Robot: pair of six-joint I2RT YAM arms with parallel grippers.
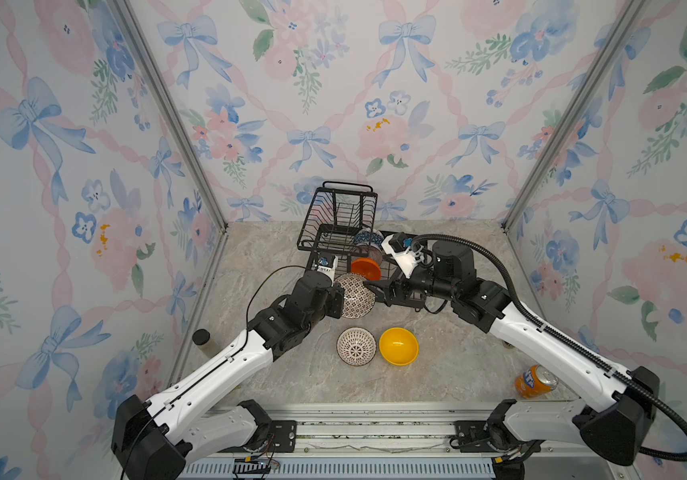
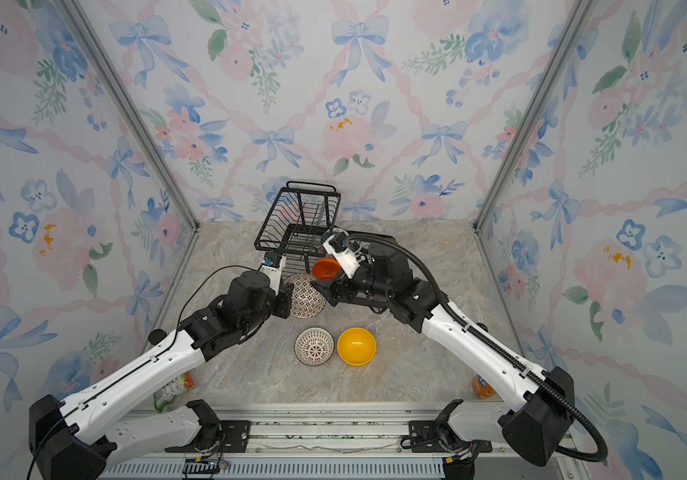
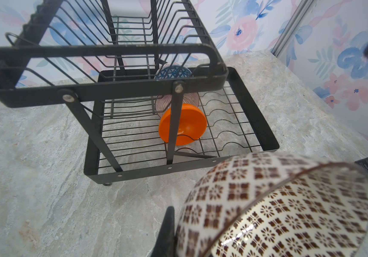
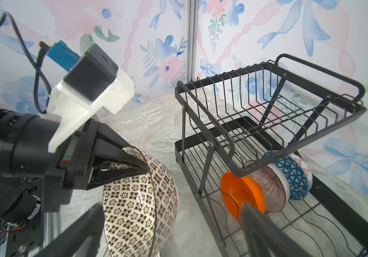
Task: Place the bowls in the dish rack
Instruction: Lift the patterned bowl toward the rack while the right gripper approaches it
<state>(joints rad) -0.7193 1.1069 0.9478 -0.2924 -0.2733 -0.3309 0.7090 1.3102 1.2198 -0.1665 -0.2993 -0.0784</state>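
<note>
My left gripper (image 1: 339,300) is shut on the rim of a brown-and-white lattice bowl (image 1: 356,297), holding it on edge just in front of the dish rack (image 1: 335,216). In the right wrist view one left finger lies inside that bowl (image 4: 138,211) and one outside. My right gripper (image 4: 170,208) is open, and the held bowl sits beyond its fingertips. An orange bowl (image 4: 243,195), a pink striped bowl (image 4: 272,184) and a blue patterned bowl (image 4: 296,175) stand on edge in the rack's lower tier (image 3: 256,106). A second lattice bowl (image 1: 356,346) and a yellow bowl (image 1: 398,346) rest upright on the table.
The rack's raised basket (image 3: 102,53) overhangs the left part of the base. An orange soda can (image 1: 535,381) stands near the front right. A dark-capped bottle (image 1: 202,338) is by the left wall. Both forearms meet in front of the rack.
</note>
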